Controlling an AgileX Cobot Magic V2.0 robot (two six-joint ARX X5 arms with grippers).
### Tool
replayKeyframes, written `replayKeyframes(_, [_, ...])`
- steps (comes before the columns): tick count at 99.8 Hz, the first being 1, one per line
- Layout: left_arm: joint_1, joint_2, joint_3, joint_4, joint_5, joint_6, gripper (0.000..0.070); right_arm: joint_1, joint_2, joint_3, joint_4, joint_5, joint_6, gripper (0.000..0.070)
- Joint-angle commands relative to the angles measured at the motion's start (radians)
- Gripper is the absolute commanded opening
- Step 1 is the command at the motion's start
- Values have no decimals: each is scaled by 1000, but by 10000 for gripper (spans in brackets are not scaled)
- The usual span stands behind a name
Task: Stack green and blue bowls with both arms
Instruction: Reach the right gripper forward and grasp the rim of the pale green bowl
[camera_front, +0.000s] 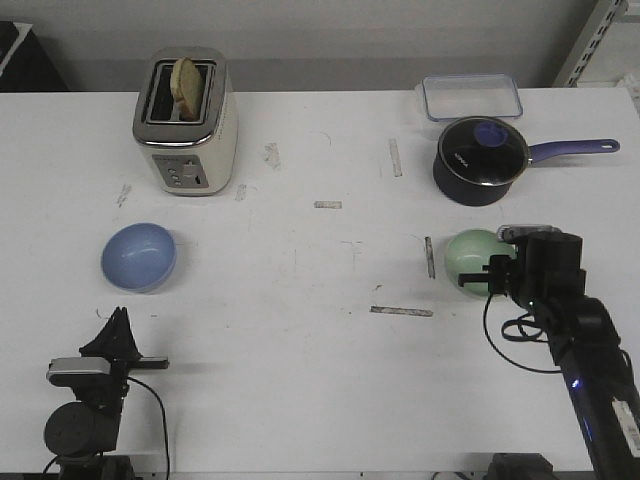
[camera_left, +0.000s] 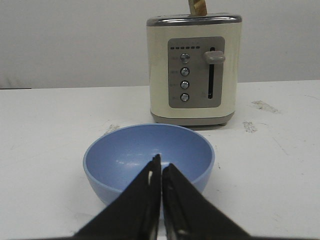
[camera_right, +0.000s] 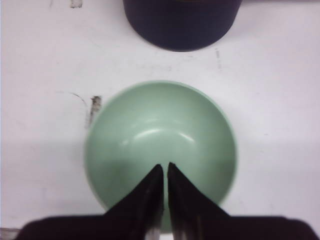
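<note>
Two arms, nearest the camera, one per side, so each bowl has its own reach. Left gripper (camera_front: 118, 318) low at the near edge, fingers pressed together to a thin seam in the left wrist view (camera_left: 161, 172), holding nothing, aimed at the blue bowl but short of it. Right gripper (camera_front: 492, 280) further forward, poised over the near rim of the green bowl; fingers likewise closed on each other in the right wrist view (camera_right: 164, 172), nothing clamped between them.

Two bowls, mid-table, well apart, unstacked. One blue bowl (camera_front: 139, 256) on the left, upright, mouth up, on bare table ahead of the left gripper. One green bowl (camera_front: 470, 254) on the right, upright, partly hidden by the right arm in the front view. Judged: stacking not begun; either claw must part before any rim can be taken.

One dark pot (camera_front: 481, 158) with glass lid and purple handle, just beyond the green bowl, close enough to crowd a lift on that side.

One cream toaster (camera_front: 186, 122), beyond the blue bowl, one slice of bread (camera_front: 186, 85) standing in a slot.

One clear lidded container (camera_front: 471, 98), farthest, behind the pot.

Several scuffs and tape strips across the white table (camera_front: 300, 330).
</note>
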Motion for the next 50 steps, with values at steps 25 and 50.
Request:
replayKeyframes(25, [1,-2,-21,15,-2,12,1,-139,216,211,-110,-197,69,369])
replayKeyframes(50, [1,-2,-21,15,-2,12,1,-231,327,283,-148,-222,63,451])
